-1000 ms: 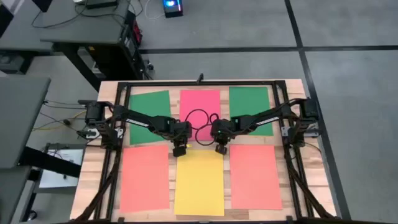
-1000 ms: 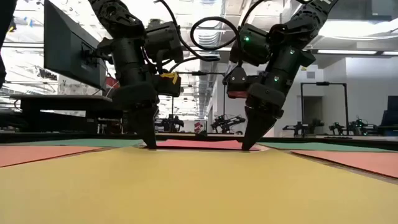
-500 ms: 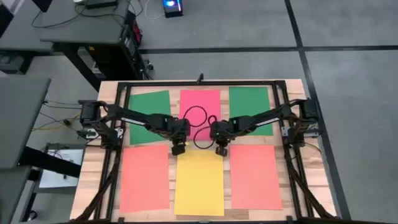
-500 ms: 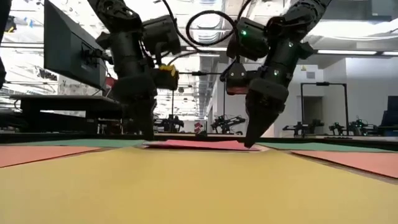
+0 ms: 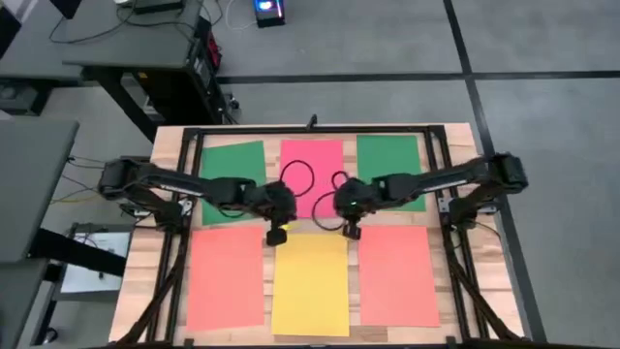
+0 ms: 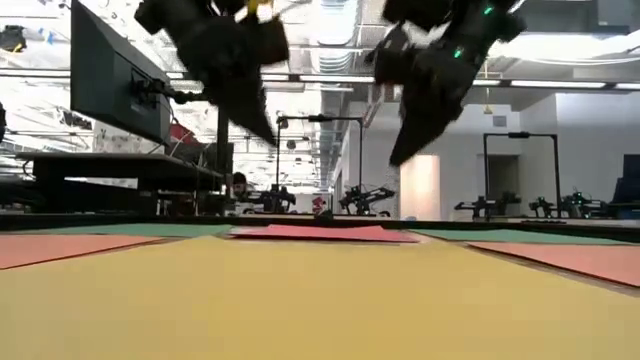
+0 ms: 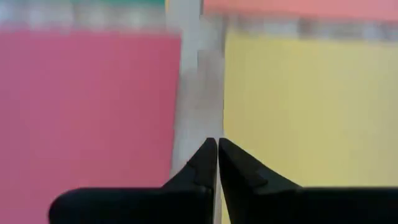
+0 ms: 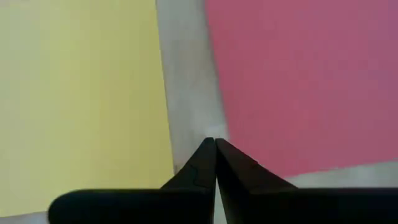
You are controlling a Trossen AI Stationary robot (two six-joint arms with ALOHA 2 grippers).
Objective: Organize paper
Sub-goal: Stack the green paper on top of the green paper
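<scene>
1. Overhead, the wooden table (image 5: pixel 145 254) carries six sheets in two rows. In the far row lie a green sheet (image 5: pixel 231 163), a pink-red sheet (image 5: pixel 312 155) and a second green sheet (image 5: pixel 388 160). In the near row lie an orange sheet (image 5: pixel 225 276), a yellow sheet (image 5: pixel 310 286) and another orange sheet (image 5: pixel 396 274). Narrow strips of bare wood separate all the edges. The left gripper (image 5: pixel 276 234) sits by the yellow sheet's far left corner, the right gripper (image 5: pixel 352 231) by its far right corner. Both arms reach in from the table's sides, crossing the green sheets.
2. From table height, the left gripper (image 6: pixel 268 133) and right gripper (image 6: pixel 397 155) hang clear above the paper, with open air beneath their tips. The yellow sheet (image 6: pixel 300 300) fills the foreground, the pink-red sheet (image 6: pixel 325 232) lies flat behind it, and orange edges show at either side.
3. At the left wrist, the left gripper (image 7: pixel 217 144) has its fingertips pressed together and holds nothing. It is poised over the bare strip between the pink-red sheet (image 7: pixel 87 112) and the yellow sheet (image 7: pixel 305 106).
4. At the right wrist, the right gripper (image 8: pixel 214 144) is likewise closed and empty, over the gap between the yellow sheet (image 8: pixel 81 93) and the pink-red sheet (image 8: pixel 305 81).
</scene>
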